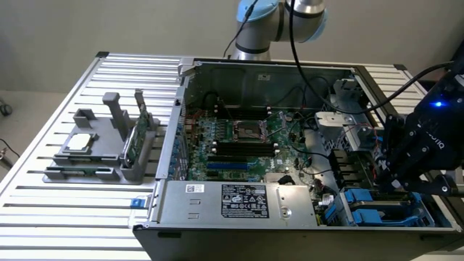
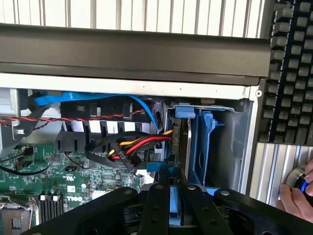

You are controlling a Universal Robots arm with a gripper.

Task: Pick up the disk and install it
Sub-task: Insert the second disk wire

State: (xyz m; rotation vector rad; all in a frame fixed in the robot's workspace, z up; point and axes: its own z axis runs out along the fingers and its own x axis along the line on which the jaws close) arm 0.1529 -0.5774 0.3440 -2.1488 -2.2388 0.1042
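Ribbed matt metal table (image 1: 65,217), bright blue plastic carrier on the disk (image 2: 172,161), matt black claw (image 2: 172,188)

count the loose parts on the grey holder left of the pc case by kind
square silver chip: 1
green circuit card standing on edge: 1
thin green memory stick: 2
total: 4

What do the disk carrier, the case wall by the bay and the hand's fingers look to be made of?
Disk carrier: probably moulded plastic, bright blue, smooth with a soft sheen.
Case wall: seems bare sheet metal, light grey and matte, with a folded edge and a screw hole.
Fingers: black and matte, with recessed screws; metal or hard plastic, can't tell which.
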